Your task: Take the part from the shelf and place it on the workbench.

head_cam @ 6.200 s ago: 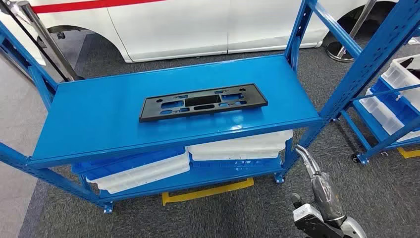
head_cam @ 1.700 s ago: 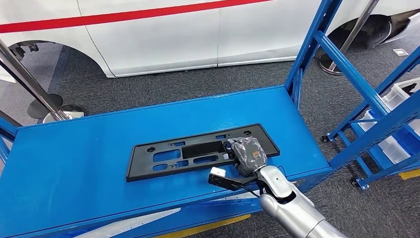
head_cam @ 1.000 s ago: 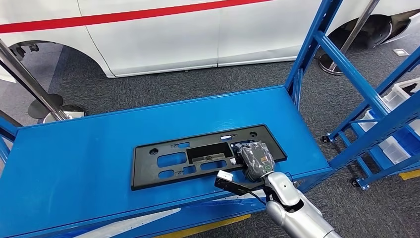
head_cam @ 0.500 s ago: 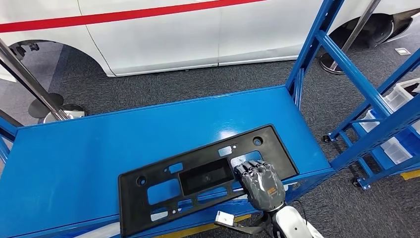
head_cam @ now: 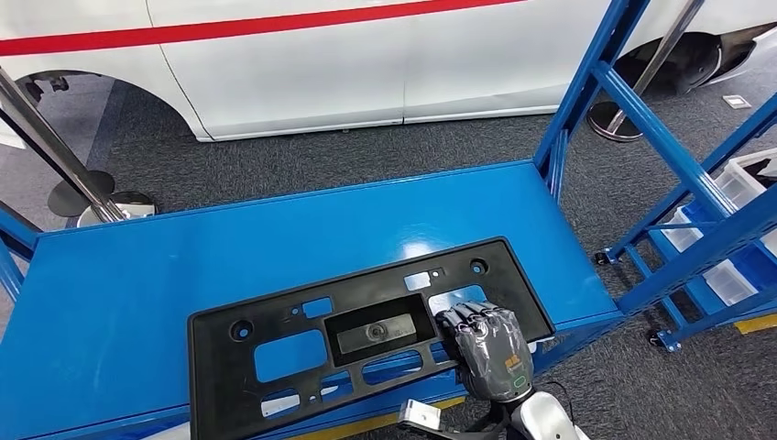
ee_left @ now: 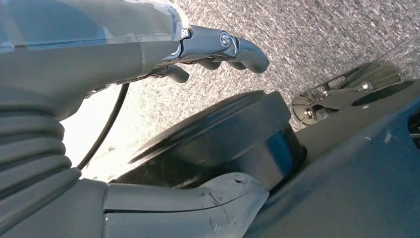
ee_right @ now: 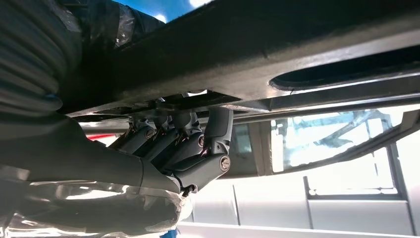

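Observation:
The part [head_cam: 302, 344] is a long black plastic plate with several cut-outs. It sits tilted over the near edge of the blue shelf top [head_cam: 183, 266], reaching past that edge toward me. My right hand [head_cam: 490, 353] grips its near right portion, fingers over the top face. Seen from the right wrist, the right hand [ee_right: 163, 163] has its fingers [ee_right: 198, 144] hooked on the edge of the part [ee_right: 297, 54]. My left hand [ee_left: 124, 54] hangs over grey carpet, its fingers [ee_left: 233, 47] loosely bent and apart from the thumb, holding nothing.
A white vehicle [head_cam: 321, 64] with a red stripe stands behind the shelf. A blue rack upright [head_cam: 596, 92] rises at the shelf's right end. A second blue rack with white bins [head_cam: 724, 275] stands further right. A metal post [head_cam: 55, 128] leans at the left.
My right hand has drawn the part toward me and over the shelf's near edge; its left end has swung nearer and the plate now looks larger and tilted.

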